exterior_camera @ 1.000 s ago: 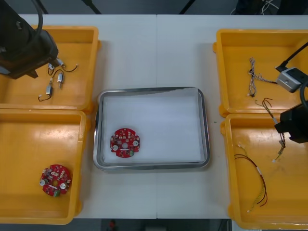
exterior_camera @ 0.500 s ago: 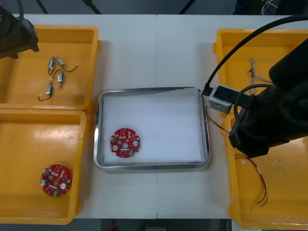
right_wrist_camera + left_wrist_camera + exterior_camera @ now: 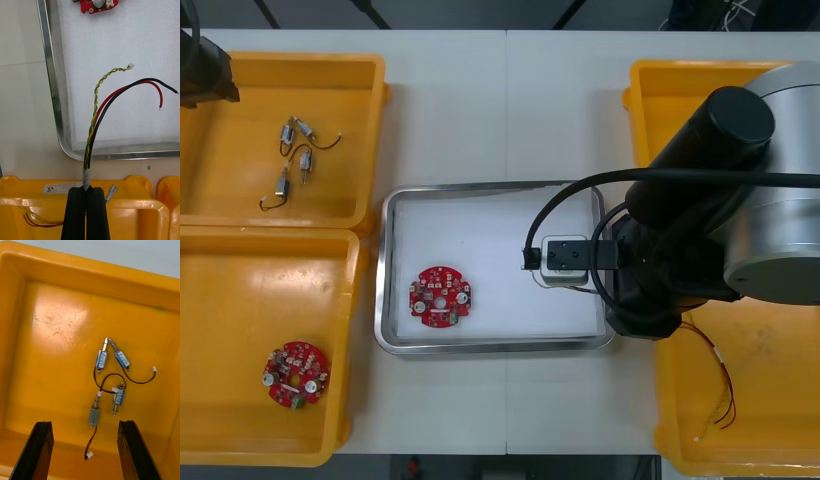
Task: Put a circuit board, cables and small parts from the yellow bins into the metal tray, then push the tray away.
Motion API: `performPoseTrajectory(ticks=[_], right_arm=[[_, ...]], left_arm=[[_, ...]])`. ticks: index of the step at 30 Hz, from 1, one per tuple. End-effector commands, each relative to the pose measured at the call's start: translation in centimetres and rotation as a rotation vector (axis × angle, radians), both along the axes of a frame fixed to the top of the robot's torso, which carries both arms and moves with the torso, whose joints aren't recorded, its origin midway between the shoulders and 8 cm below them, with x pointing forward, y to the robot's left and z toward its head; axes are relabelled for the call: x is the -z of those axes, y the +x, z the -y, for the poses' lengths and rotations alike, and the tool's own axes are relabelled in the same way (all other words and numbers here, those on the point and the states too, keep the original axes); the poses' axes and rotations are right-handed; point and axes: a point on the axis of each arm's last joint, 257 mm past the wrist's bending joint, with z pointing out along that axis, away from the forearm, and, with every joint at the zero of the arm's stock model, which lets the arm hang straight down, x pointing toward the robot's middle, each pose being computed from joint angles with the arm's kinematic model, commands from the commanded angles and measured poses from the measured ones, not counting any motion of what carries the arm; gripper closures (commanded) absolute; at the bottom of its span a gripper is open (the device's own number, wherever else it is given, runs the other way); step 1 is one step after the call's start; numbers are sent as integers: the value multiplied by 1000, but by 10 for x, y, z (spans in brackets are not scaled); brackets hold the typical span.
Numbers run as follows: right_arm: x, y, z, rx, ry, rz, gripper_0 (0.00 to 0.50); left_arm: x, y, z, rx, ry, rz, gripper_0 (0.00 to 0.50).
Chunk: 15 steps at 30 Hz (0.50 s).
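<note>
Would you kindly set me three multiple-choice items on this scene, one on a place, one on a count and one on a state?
1. Where in the metal tray does the round red circuit board lie?
A. Far right corner
B. Near left part
C. Dead centre

2. How many small metal parts lie in the far left yellow bin?
A. Two
B. Four
C. Six

3. What are the right gripper fingers doing?
A. Standing open
B. Shut on nothing
C. Shut on a cable bundle

Answers:
1 B, the board sits towards the tray's near left corner.
2 B, four parts show beyond the open left gripper.
3 C, the fingers pinch the bundle's middle, and its wires reach out over the tray.
</note>
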Motion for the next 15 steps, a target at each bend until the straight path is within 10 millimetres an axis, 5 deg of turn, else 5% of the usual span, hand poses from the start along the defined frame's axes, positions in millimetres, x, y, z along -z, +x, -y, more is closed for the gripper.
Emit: performPoseTrajectory(ticks=[1, 15], right_arm=[[4, 11, -23, -133, -24, 27, 500], [50, 50, -64, -351, -81, 82, 500]], left_arm=[[-36, 27, 14, 15, -53, 72, 0], [-14, 73, 26, 29, -52, 128, 0]])
